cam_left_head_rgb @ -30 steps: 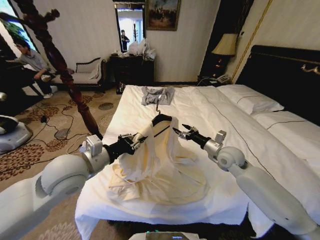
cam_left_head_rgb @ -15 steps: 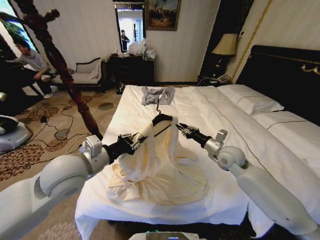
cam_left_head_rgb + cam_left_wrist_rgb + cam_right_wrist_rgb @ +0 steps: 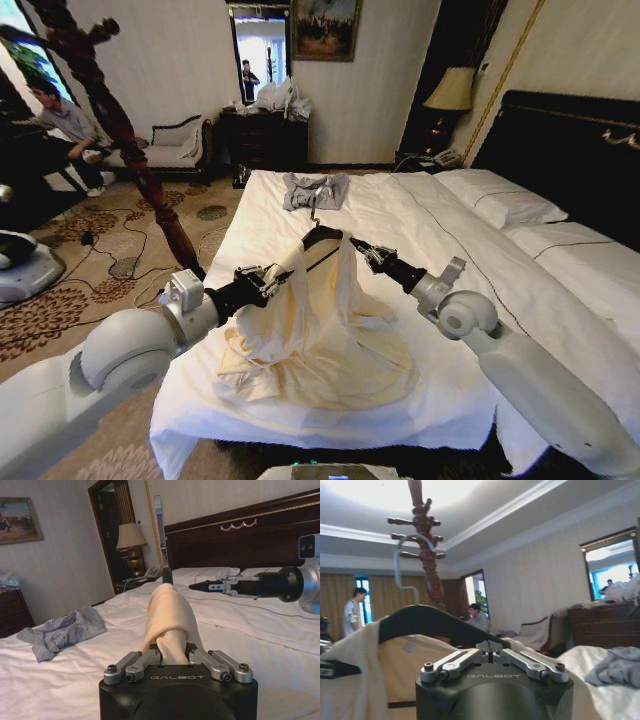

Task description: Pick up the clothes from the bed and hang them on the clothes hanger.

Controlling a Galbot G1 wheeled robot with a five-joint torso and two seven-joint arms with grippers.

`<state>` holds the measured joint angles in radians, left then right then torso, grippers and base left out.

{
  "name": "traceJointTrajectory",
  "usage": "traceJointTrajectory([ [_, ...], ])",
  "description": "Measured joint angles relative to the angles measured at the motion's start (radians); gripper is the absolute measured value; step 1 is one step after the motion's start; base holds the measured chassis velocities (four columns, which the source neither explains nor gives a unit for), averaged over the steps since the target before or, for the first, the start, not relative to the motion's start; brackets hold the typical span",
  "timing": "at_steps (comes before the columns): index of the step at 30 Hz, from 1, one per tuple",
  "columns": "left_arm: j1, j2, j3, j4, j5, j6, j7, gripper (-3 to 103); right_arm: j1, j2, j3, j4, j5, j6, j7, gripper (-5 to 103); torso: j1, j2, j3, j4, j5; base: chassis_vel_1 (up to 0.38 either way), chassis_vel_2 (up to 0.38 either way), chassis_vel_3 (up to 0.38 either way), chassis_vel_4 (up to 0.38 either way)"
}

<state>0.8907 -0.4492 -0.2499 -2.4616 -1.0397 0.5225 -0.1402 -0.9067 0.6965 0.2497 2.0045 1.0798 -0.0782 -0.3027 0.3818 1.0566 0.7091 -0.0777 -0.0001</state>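
Note:
The clothes [image 3: 310, 320], a pale cream garment, lie heaped on the bed [image 3: 400, 210], with one part draped over the black clothes hanger [image 3: 322, 235]. My left gripper [image 3: 272, 280] is shut on the fabric-wrapped end of the hanger, seen close in the left wrist view [image 3: 172, 652] with the cloth [image 3: 167, 610] rising from its jaws. My right gripper [image 3: 352, 243] is shut, with its tips at the hanger's other end. The right wrist view puts the bare hanger arm [image 3: 435, 622] just above the right gripper [image 3: 490, 651]. Whether it touches the hanger I cannot tell.
A small grey garment [image 3: 315, 190] lies farther up the bed. A tall dark wooden coat stand [image 3: 120, 130] rises left of the bed over patterned carpet with cables. White pillows [image 3: 500, 200] and the black headboard [image 3: 570, 150] are to the right.
My right gripper has moved up and in toward the hanger's end, and its fingers have come together. The cloth edge on that side sits slightly higher. The left gripper holds still.

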Motion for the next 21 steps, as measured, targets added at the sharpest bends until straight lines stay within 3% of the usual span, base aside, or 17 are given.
traceJointTrajectory([
  [3, 0.0, 0.0, 0.0, 0.0, 0.0, -0.001, 0.001, 19, -0.004, 0.0, -0.001, 0.001, -0.015, 0.001, 0.007, 0, 0.0, 0.0, 0.0, 0.0, 0.0, 0.0, 0.0, 0.0, 0.0],
  [6, -0.002, 0.005, -0.001, -0.003, 0.0, -0.004, 0.002, 19, -0.005, 0.001, -0.013, 0.003, -0.086, -0.055, 0.136, 0, 0.0, 0.0, 0.0, -0.0001, 0.0001, 0.0, 0.0, 0.0, 0.0],
  [8, -0.002, 0.005, -0.002, -0.004, -0.001, -0.004, 0.002, 19, -0.005, 0.001, -0.014, 0.001, -0.096, -0.063, 0.152, -1, 0.0, 0.0, 0.0, 0.0, 0.0001, 0.0, 0.0, 0.0, 0.0],
  [11, -0.006, 0.012, -0.006, -0.008, -0.005, -0.005, 0.003, 19, -0.003, 0.004, -0.029, 0.006, -0.14, -0.12, 0.277, 15, 0.0, 0.0, 0.0, -0.0001, 0.0001, 0.0, 0.0, 0.0, 0.0],
  [13, -0.006, 0.013, -0.006, -0.009, -0.005, -0.006, 0.003, 19, -0.002, 0.007, -0.035, 0.012, -0.141, -0.132, 0.313, 15, 0.0, 0.0, 0.0, -0.0001, 0.0001, 0.0, 0.0, 0.0, 0.0],
  [15, -0.007, 0.015, -0.007, -0.011, -0.007, -0.007, 0.003, 19, 0.003, 0.012, -0.044, 0.023, -0.14, -0.15, 0.359, 26, 0.0, 0.0, 0.0, 0.0, 0.0001, 0.0, 0.0, 0.0, 0.0],
  [17, -0.009, 0.015, -0.007, -0.012, -0.008, -0.008, 0.003, 19, 0.01, 0.016, -0.053, 0.029, -0.139, -0.166, 0.385, 37, 0.0, 0.0, 0.0, 0.0, 0.0, 0.0, 0.0, 0.0, 0.0],
  [19, -0.009, 0.015, -0.007, -0.013, -0.008, -0.009, 0.003, 19, 0.011, 0.017, -0.055, 0.031, -0.138, -0.169, 0.39, 37, 0.0, 0.0, 0.0, 0.0, 0.0, 0.0, 0.0, 0.0, 0.0],
  [21, -0.012, 0.015, -0.007, -0.015, -0.008, -0.009, 0.004, 19, 0.021, 0.025, -0.071, 0.036, -0.121, -0.19, 0.412, 47, 0.0, 0.0, 0.0, 0.0, 0.0001, 0.0, 0.0, 0.0, 0.0],
])
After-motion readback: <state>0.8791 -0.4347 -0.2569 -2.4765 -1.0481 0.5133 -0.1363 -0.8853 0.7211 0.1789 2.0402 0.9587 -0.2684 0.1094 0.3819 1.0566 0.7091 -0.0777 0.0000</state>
